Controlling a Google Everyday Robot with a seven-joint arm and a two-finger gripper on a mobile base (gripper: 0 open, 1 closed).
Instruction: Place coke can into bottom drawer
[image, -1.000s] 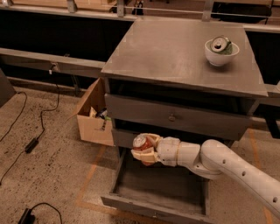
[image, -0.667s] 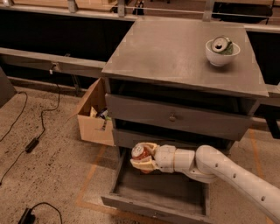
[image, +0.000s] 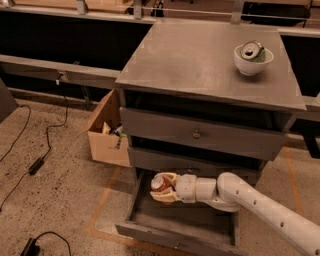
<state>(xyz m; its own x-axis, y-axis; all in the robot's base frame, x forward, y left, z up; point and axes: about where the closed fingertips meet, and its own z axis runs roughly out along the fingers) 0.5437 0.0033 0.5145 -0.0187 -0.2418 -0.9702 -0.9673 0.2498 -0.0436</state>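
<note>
Your claw (image: 160, 189) is clamping its fingers around the small red soda can with silver top (image: 158, 182), hovering inside the pulled-out grey metal bottom drawer (image: 170, 234).

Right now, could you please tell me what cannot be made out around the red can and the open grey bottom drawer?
Small red coke can: camera view; the cream two-finger gripper, over the open grey metal bottom drawer, wraps its sides, hiding the lettering.
Drawer's right rear floor: covered by the white arm.
Arm's base: cut off by the right edge.
Brown cardboard box contents: too small.
</note>
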